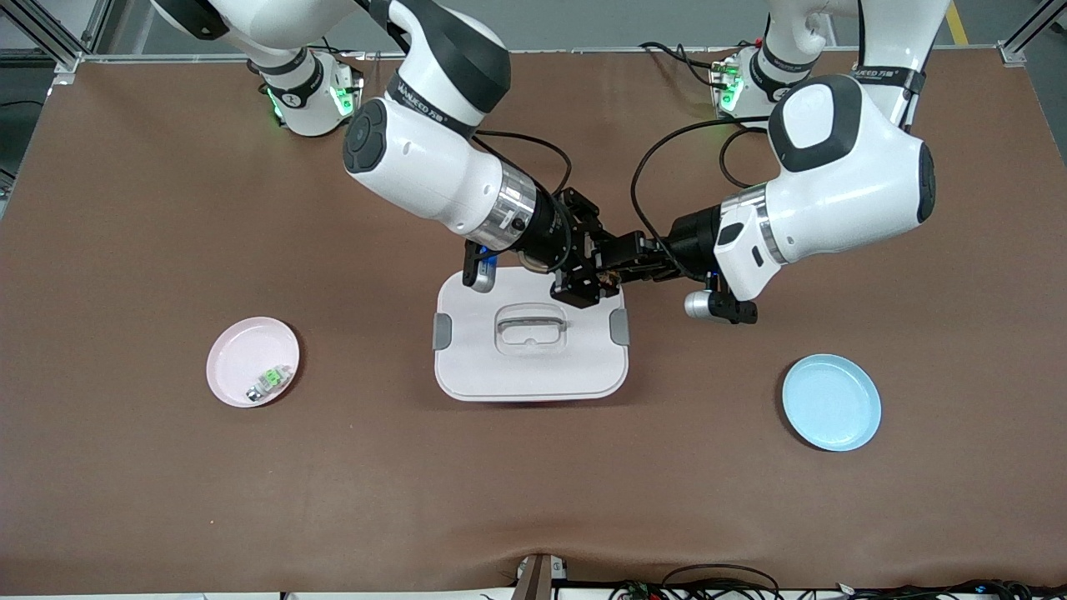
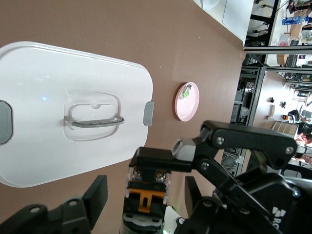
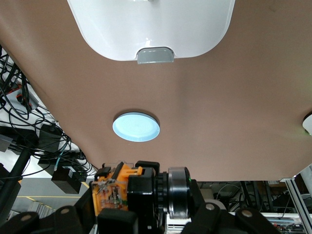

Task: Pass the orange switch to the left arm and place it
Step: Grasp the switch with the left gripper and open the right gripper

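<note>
While arms meet, one orange switch (image 2: 145, 194), one box (image 1: 531, 342), two plates (image 1: 252, 361)

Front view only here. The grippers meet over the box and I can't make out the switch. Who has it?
Observer: The right gripper. In the left wrist view, one of its fingers is pressed against the orange switch.
Operator: Has the left closed on it yet?
Observer: No. The left gripper is open, with its fingers on either side of the switch and a gap showing on each side.
</note>
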Tool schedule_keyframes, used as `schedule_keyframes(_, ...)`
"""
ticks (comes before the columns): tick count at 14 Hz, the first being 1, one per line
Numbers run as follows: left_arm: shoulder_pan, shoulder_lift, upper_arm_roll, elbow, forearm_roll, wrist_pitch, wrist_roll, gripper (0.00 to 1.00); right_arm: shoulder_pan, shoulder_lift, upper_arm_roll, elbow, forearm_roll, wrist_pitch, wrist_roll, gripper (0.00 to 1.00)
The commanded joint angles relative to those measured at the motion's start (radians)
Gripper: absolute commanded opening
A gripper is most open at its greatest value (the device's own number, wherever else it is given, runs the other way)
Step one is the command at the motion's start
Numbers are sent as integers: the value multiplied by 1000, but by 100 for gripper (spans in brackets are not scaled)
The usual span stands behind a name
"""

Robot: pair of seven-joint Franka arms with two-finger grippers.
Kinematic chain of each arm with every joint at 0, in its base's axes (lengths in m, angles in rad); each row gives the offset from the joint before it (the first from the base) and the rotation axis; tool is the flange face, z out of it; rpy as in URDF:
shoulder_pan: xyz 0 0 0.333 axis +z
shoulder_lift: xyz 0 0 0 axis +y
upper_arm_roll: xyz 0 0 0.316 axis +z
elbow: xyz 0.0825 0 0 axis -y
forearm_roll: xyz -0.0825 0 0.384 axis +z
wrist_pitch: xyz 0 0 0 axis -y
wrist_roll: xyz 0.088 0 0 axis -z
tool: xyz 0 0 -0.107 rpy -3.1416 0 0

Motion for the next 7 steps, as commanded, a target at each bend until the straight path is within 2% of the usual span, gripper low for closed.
schedule_keyframes(1, -2, -28, -1, -27, -1, 3, 4, 58, 18, 22, -9, 44, 9, 1, 26, 0)
schedule_keyframes(2, -2, -28, -1, -27, 5, 0, 4, 50, 18, 23, -9, 44, 9, 1, 26, 0)
schedule_keyframes(6, 6, -32, -3, -22, 82, -36, 3, 0, 18, 25, -9, 44, 9, 5, 24, 0)
schedule_keyframes(7, 12, -37, -3, -21, 95, -55, 6, 0, 18, 25, -9, 44, 9, 5, 24, 0)
